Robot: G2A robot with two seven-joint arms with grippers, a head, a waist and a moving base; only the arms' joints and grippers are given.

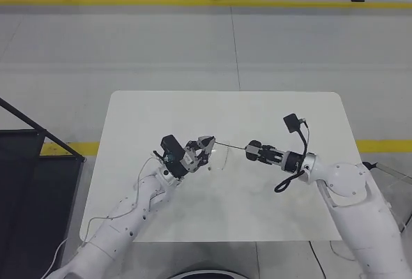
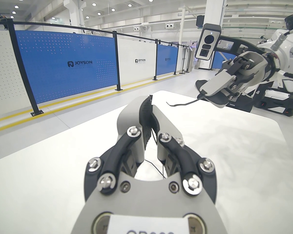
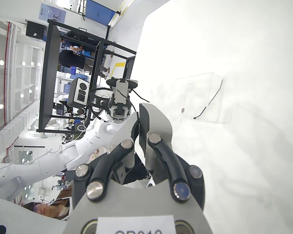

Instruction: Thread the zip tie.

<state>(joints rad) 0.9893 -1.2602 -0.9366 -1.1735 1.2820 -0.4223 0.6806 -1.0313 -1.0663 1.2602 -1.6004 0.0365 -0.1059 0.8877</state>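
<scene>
Above the white table point(image 1: 296, 202), left tool point(image 2: 149, 108) shut, right tool point(image 3: 139, 118) tight on the zip tie point(image 2: 185, 103), clear box point(image 3: 200, 93) on it.

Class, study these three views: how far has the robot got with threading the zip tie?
Done: the zip tie is held above the table, running between the arms. In hand: the left gripper and the right gripper face each other, each shut on it. Left: no closed loop shows, so passing the tail through the head probably remains; the head is too small to make out.
</scene>
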